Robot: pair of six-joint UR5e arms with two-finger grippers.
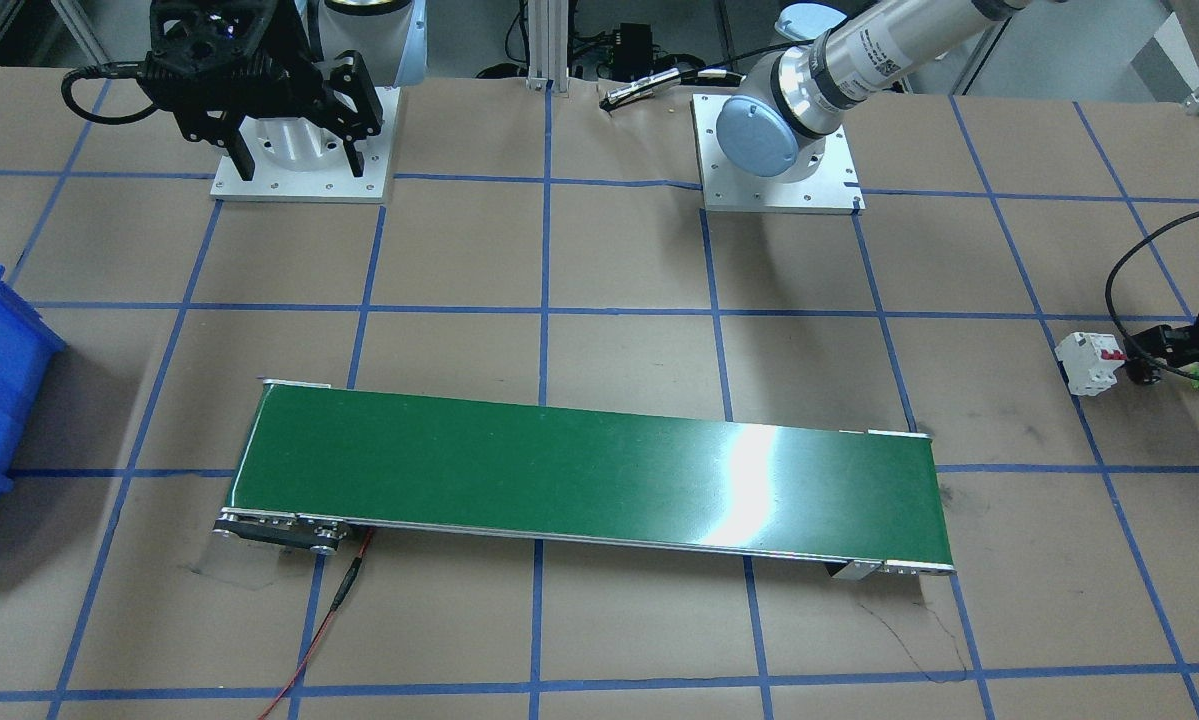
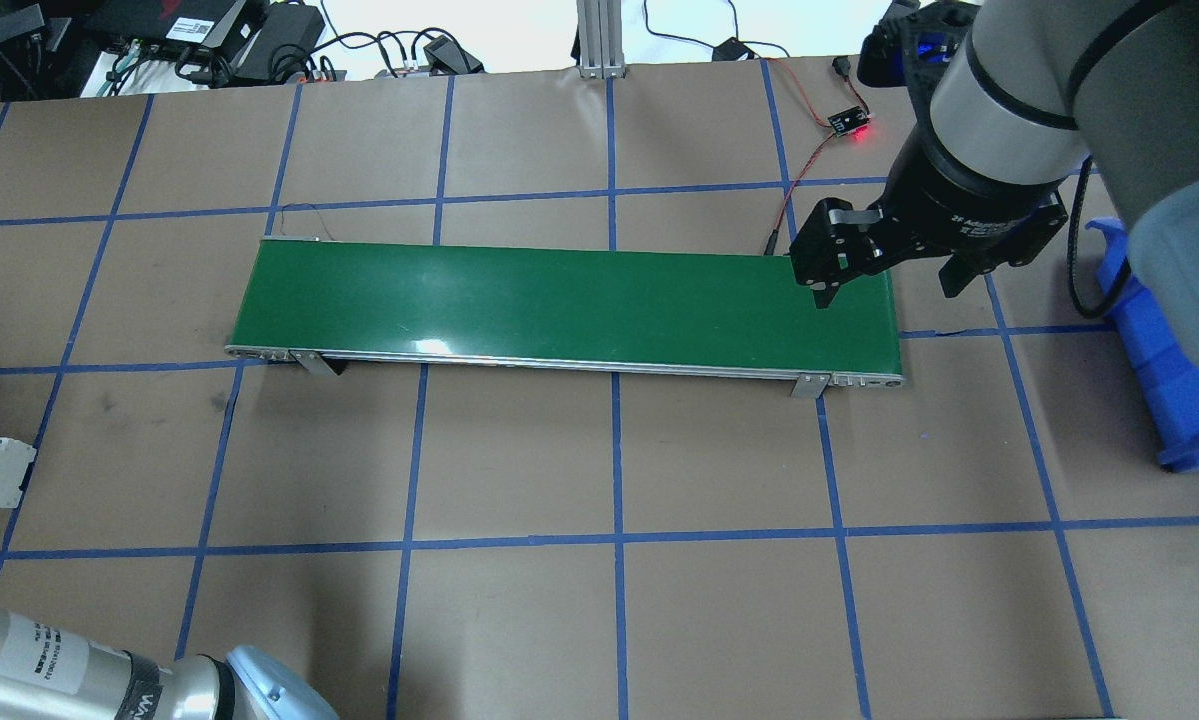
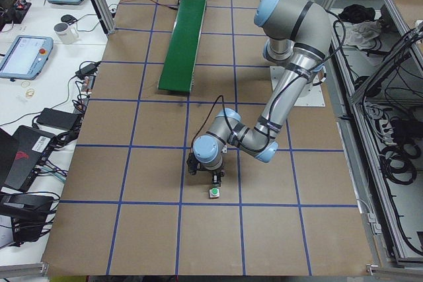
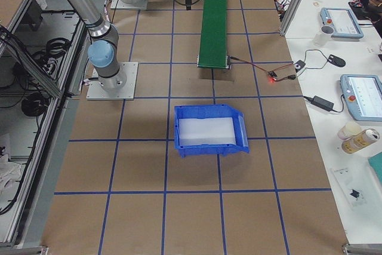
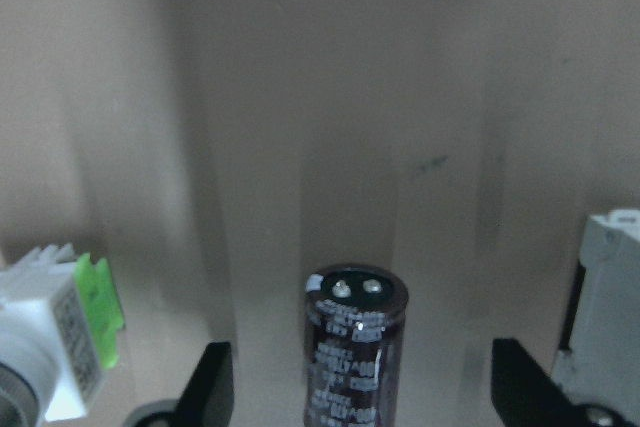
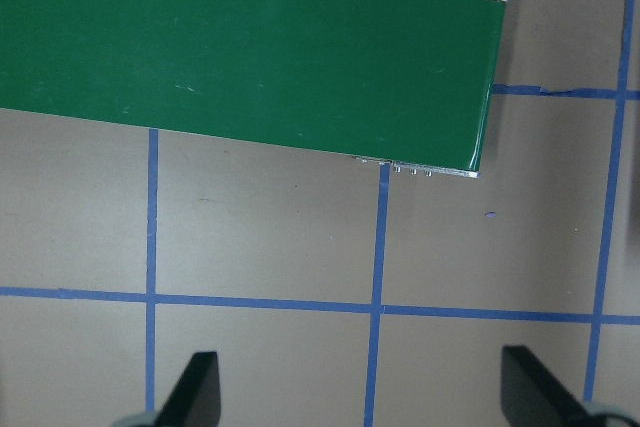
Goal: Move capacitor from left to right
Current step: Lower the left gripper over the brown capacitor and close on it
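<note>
The capacitor [image 5: 354, 347] is a dark cylinder with two metal terminals on its end, on the brown paper. My left gripper [image 5: 360, 377] is open, with one finger on each side of the capacitor and neither touching it. In the front-facing view this gripper [image 1: 1164, 350] is low at the table's far right edge. My right gripper [image 2: 889, 288] is open and empty, high up near the right end of the green conveyor belt [image 2: 559, 300]; its wrist view shows the belt end [image 6: 250, 57] beyond open fingers [image 6: 195, 392].
A white circuit breaker [image 1: 1089, 362] with red switches lies right next to the capacitor, and a green-capped push button [image 5: 60, 347] lies on its other side. A blue bin [image 2: 1159, 350] stands at the table's right end. A red wire [image 1: 329, 620] trails from the belt.
</note>
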